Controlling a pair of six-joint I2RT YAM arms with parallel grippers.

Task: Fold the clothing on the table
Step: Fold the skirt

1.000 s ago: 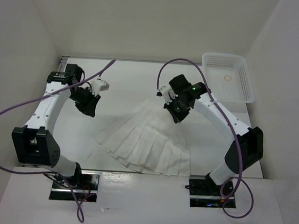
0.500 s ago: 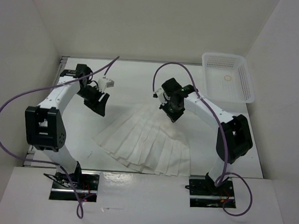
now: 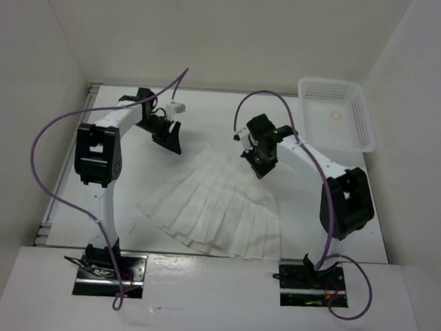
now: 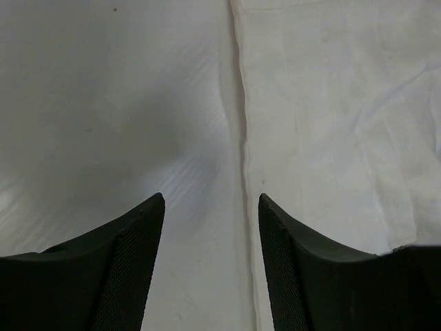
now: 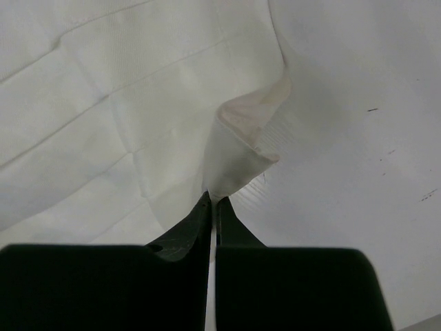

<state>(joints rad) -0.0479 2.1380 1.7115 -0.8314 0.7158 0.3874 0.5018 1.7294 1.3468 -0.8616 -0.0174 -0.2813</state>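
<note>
The left gripper [image 3: 174,142] has matte black, wedge-shaped fingers [image 4: 131,262] with a fine ribbed grip face. They stand apart with nothing between them. Under it the table [image 3: 121,181] is flat, matte white, faintly streaked, with a thin grey rim along its left side. In the left wrist view a straight hemmed edge of the clothing [image 4: 331,103] runs up through the gap between the fingers. Bare table [image 4: 103,103] lies under the left finger and thin, lightly creased white fabric under the right one. Whether the fingers touch the surface cannot be told.

The clothing [image 3: 217,207] is a thin white garment with many straight pleat lines. It fans out flat from a narrow top between the two grippers to a wide curved hem nearer the arm bases. Open table borders it on the left, on the right and beyond its top.

The right gripper [image 3: 262,167] sits at the right corner of that narrow top. In the right wrist view its fingers [image 5: 189,231] are pressed together on a pinch of the clothing [image 5: 103,103], which rises off the table [image 5: 358,103] in a small folded peak. Smooth table lies open to this gripper's right.

Farther right, well apart from the clothing, a white plastic lattice basket [image 3: 328,82] sits at the table's far corner.
</note>
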